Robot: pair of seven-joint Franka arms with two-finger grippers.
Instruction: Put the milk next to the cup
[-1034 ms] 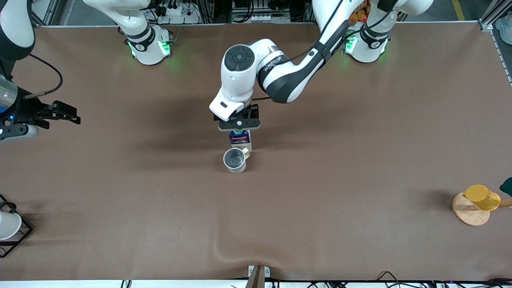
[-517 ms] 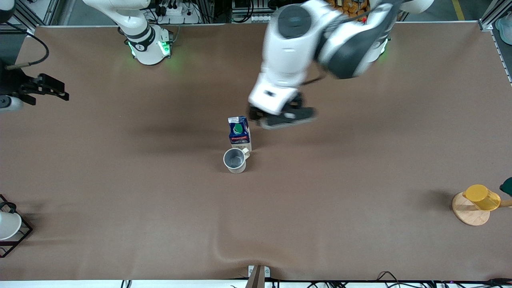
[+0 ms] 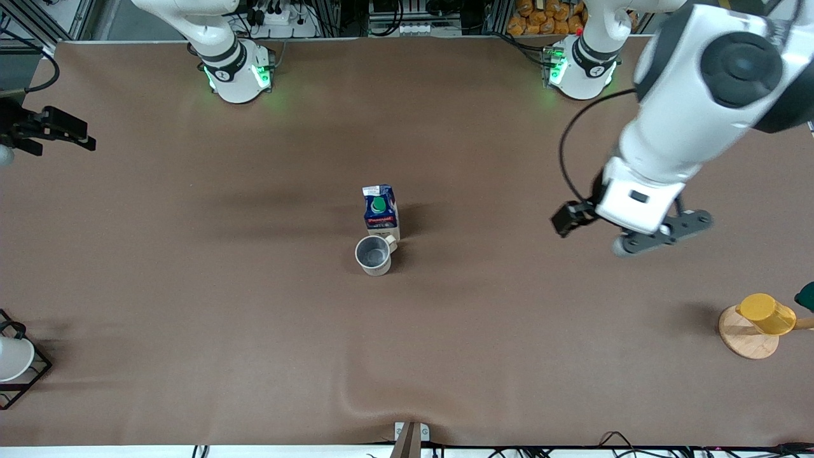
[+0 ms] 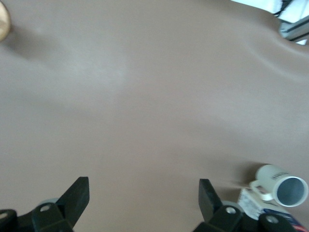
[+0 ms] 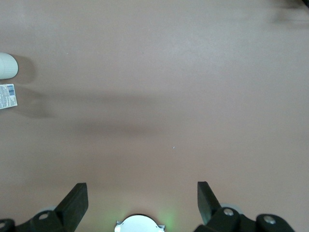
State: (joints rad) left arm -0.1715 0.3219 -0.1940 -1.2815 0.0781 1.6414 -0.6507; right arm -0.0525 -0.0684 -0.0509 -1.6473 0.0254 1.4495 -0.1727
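The left gripper's [image 4: 142, 203] fingers [image 4: 77, 195] stand wide apart with nothing between them, only bare brown table [image 3: 191, 286] below, and the right gripper's [image 5: 142, 200] fingers [image 5: 76, 198] are spread just as wide and hold nothing. A second ago the left gripper sat right on top of the milk [image 3: 381, 212], its fingers about the carton's top; half a second ago it had let go and risen clear beside the carton; now the left gripper [image 3: 661, 236] hangs well away from the milk, over the table toward the left arm's end. The right gripper [image 3: 51, 130] has also drawn back since then and waits at the table's edge at the right arm's end, far from the milk. The milk itself has not shifted: it stands upright, green cap up, near the middle of the table. The cup [image 3: 373, 255] stands just beside the milk, nearer to the front camera than it, mouth up, its small handle turned toward the carton's base; the two look to be touching or nearly so. In the left wrist view the cup [image 4: 281, 183] and a corner of the milk [image 4: 256, 205] show together. A yellow cup [image 3: 765, 313] on a wooden disc [image 3: 741, 337] is well apart from the milk toward the left arm's end, and a white cup [image 3: 13, 357] in a black wire rack [image 3: 35, 375] is well apart from it toward the right arm's end.
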